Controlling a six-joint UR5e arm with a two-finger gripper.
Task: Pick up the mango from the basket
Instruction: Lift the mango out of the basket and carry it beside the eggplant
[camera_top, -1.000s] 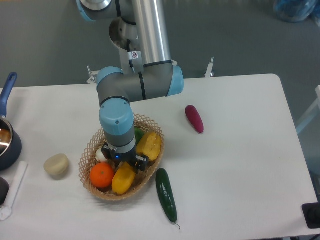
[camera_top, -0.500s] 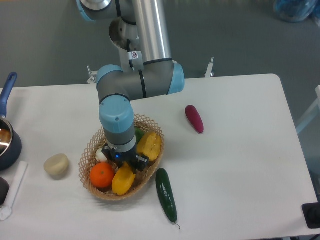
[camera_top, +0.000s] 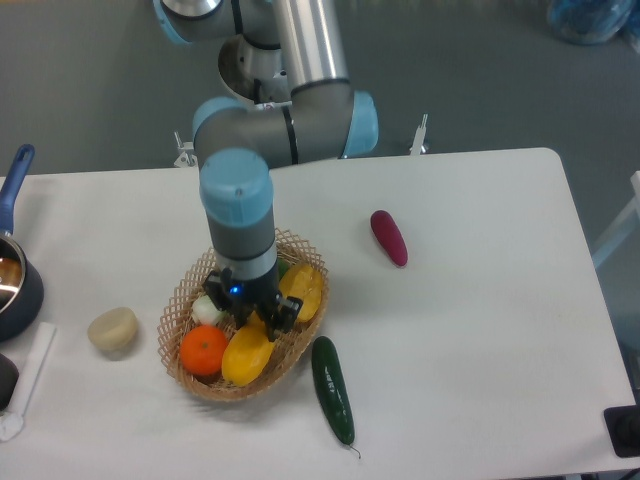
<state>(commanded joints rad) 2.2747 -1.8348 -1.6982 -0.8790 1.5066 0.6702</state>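
Observation:
The tan wicker basket (camera_top: 180, 300) sits left of the table's centre. In its front part lies the mango (camera_top: 246, 356), long and yellow-orange, tilted with its upper end under my gripper (camera_top: 255, 318). The gripper points straight down and is shut on that upper end, with dark fingers on either side of it. A round orange (camera_top: 204, 350) lies just left of the mango. A blocky yellow pepper (camera_top: 303, 290) lies to the gripper's right. The wrist hides the middle of the basket.
A white bulb (camera_top: 207, 310) and a green item (camera_top: 280, 269) also lie in the basket. A dark green cucumber (camera_top: 332, 390) lies right of the basket, a purple eggplant (camera_top: 388, 237) further right, a beige lump (camera_top: 112, 330) to the left. A dark pot (camera_top: 15, 290) stands at the left edge.
The arm and wrist have risen. The mango's upper end has come up slightly with the gripper. The other items have not moved.

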